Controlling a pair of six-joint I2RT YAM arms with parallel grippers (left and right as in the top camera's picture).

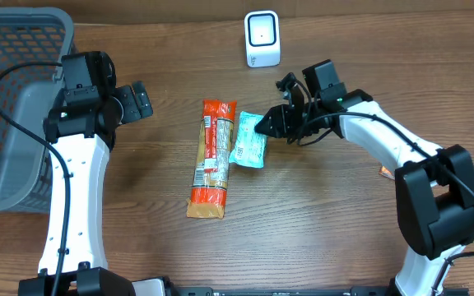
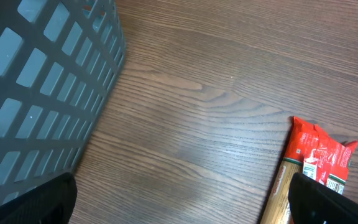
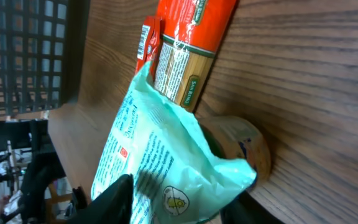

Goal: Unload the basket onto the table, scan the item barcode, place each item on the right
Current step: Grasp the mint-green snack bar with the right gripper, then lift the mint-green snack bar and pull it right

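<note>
**Pouch at the right end effector, wide free table around it**

Directions follow the overhead view, with 12 o'clock at the far edge of the table (image 1: 344, 238).

The pouch (image 1: 248, 141) lies near the middle of the table. Its long left edge is just beside the pasta pack (image 1: 211, 160), which lies lengthwise from 12 to 6 o'clock. The right end effector (image 1: 263, 126) is at the pouch's 1 o'clock corner. In the right wrist view the pouch (image 3: 154, 162) fills the space between the fingers, and one dark finger (image 3: 118, 198) touches its lower edge. Whether the fingers really press on it, I cannot tell.

The scanner (image 1: 262, 39) stands upright at 12 o'clock from the pouch, well apart, with bare table between them. Toward 6 o'clock the table is also open, and toward 3 o'clock only the right arm crosses it.

The left end effector (image 1: 138, 103) is released, with its fingers spread wide. It hangs at 10 o'clock from the pasta pack, near the basket (image 1: 6, 82). The basket takes the 9 to 11 o'clock corner and is cut off by the frame.

In the left wrist view only the red top end of the pasta pack (image 2: 316, 162) shows. A pale round shape under the raised pouch corner in the right wrist view is hard to make out. A small orange thing (image 1: 383, 171) by the right arm is mostly hidden.
</note>
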